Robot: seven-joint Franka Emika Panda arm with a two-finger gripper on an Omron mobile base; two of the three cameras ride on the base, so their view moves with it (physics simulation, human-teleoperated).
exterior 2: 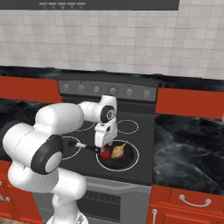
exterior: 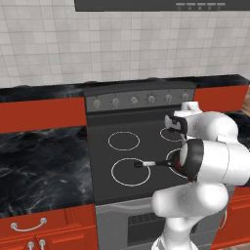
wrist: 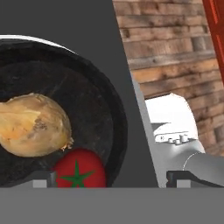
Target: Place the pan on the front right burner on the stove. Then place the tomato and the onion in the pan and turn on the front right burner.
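We count one pan (exterior 2: 117, 158) on the stove (exterior 2: 140, 164), sitting on the front right burner (exterior 2: 134, 151), whose white ring shows just outside the pan's rim. Its long handle (exterior: 149, 163) runs toward the front left burner (exterior: 128, 172), ending over that ring. Inside the pan lie one tomato (exterior 2: 105, 154) and one onion (exterior 2: 117, 151). The two touch, the tomato on the side of the pan nearer the handle and the onion toward the pan's middle, its dry stalk pointing at the back right of the stove.

In the hand view the onion and the tomato (wrist: 80, 174) sit together near the pan's wall, the tomato's green top facing the camera.

The gripper (exterior 2: 105, 148) hangs just above the tomato with its fingers spread wide on either side; we see nothing held between them.

On the stove top we count four white rings, two at the front and two at the back. Along the grey back panel (exterior 2: 105, 90) we count six round knobs (exterior 2: 113, 91).
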